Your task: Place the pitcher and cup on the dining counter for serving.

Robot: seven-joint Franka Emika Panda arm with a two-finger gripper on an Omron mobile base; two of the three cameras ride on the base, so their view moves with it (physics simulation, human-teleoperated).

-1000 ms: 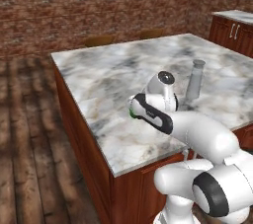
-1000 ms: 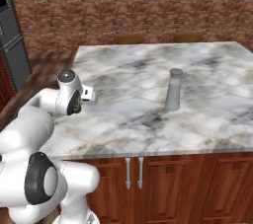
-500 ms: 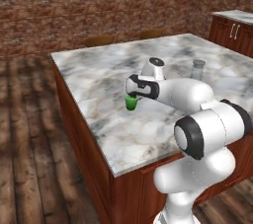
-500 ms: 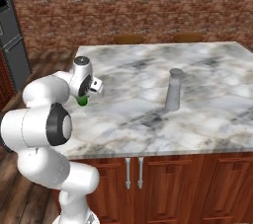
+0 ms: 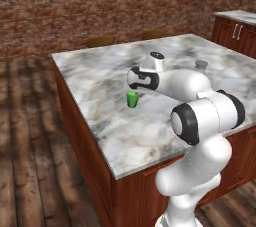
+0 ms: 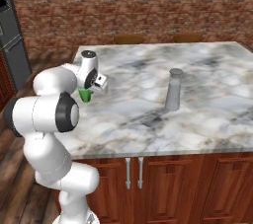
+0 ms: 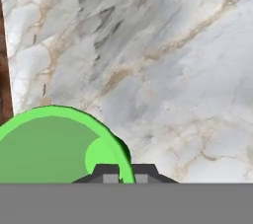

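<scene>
Two task items are sitting over the dining counter (image 5: 115, 136): the pitcher (image 6: 174, 90) is standing upright, well apart to my right, nothing btwn. My gripper (image 7: 120, 172) is pinching the cup (image 5: 132, 99) by its rim, holding it upright near the counter's left edge. Vs. half a sec ago, I'm reaching further out w/ the cup.

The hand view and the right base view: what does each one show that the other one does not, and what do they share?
Hand view: the cup's open mouth from above, its rim pinched between the shut gripper. Right base view: the pitcher standing upright, apart from the cup, two chair backs beyond the dining counter, and the brick wall. Both share the green cup and the marble top.
</scene>
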